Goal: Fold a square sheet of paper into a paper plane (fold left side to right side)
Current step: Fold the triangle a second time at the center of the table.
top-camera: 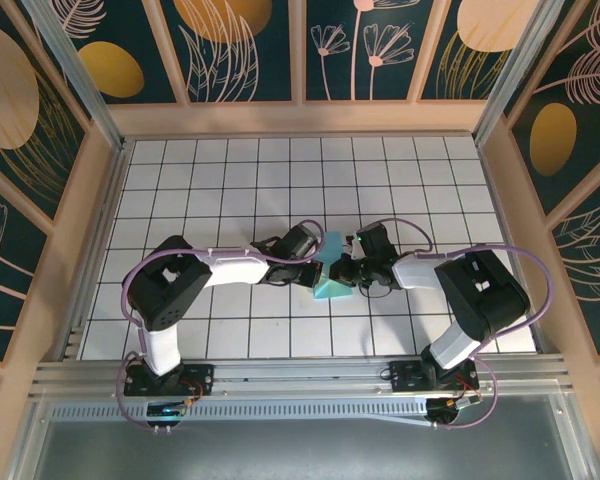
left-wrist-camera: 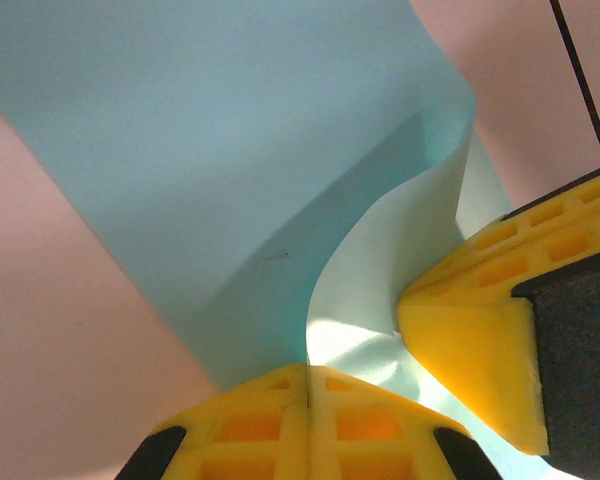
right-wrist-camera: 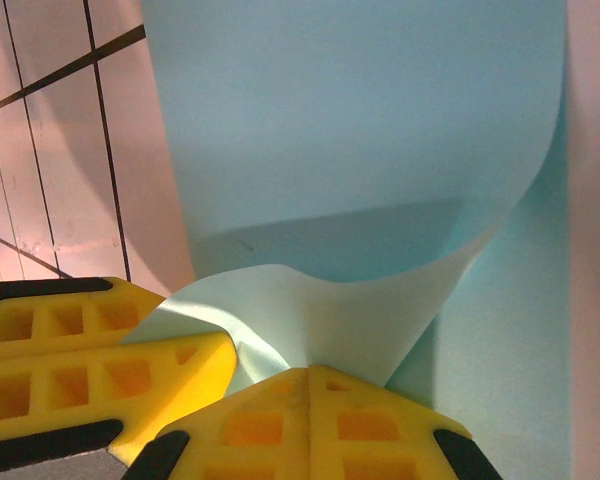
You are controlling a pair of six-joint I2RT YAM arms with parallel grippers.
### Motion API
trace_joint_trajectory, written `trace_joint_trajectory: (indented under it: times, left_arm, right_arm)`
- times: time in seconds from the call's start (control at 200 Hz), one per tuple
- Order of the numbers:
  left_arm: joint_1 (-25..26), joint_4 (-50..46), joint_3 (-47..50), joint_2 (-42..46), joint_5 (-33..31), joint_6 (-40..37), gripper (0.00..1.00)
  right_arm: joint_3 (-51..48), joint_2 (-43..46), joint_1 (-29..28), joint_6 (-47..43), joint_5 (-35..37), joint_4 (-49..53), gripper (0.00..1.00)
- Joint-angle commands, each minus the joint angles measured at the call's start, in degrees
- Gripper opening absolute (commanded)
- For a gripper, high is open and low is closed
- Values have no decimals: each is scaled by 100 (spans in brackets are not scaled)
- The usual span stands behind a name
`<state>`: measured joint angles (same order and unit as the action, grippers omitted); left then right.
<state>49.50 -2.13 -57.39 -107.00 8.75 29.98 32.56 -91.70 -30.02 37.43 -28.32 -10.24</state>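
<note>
Two pinches: left fingers (left-wrist-camera: 280, 412) and right fingers (right-wrist-camera: 280, 415) grip the paper (top-camera: 332, 288) by its raised edge, probably to carry it across for folding.

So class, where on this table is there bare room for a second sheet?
Bare tiles: the far rows below the back wall, and the near strip along the metal rail. Crowded: the centre, where the left claw and right claw pinch the paper.
</note>
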Motion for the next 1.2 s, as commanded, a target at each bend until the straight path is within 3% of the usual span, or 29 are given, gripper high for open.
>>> trace_joint_trajectory:
  times: [0.0, 0.18, 0.305, 0.475, 0.706, 0.976, 1.196]
  left_arm:
    - [-36, -346, -7, 85, -355, -36, 3]
    - [-36, -645, -209, 568, -757, 11, 19]
    - [-37, -770, -154, 847, -780, 92, 21]
    - [-38, -442, 379, 1309, -59, 420, 9]
    - [-39, 1058, 1059, 1290, 1448, 1354, 1]
    - [-39, 1399, 960, 738, 1767, 1482, 0]
    - [-36, 1424, 975, 443, 1673, 1405, 0]
  right_arm:
    - [-204, -111, -48, -132, 249, 345, 0]
    - [-267, -75, -54, -98, 213, 259, 0]
    - [-254, -57, -65, -86, 195, 229, 0]
    - [-226, -32, -74, -87, 177, 206, 0]
    - [-212, -23, -92, -109, 168, 213, 0]
    - [-171, -43, -100, -131, 153, 246, 0]
    - [-188, -34, -100, -140, 166, 261, 0]
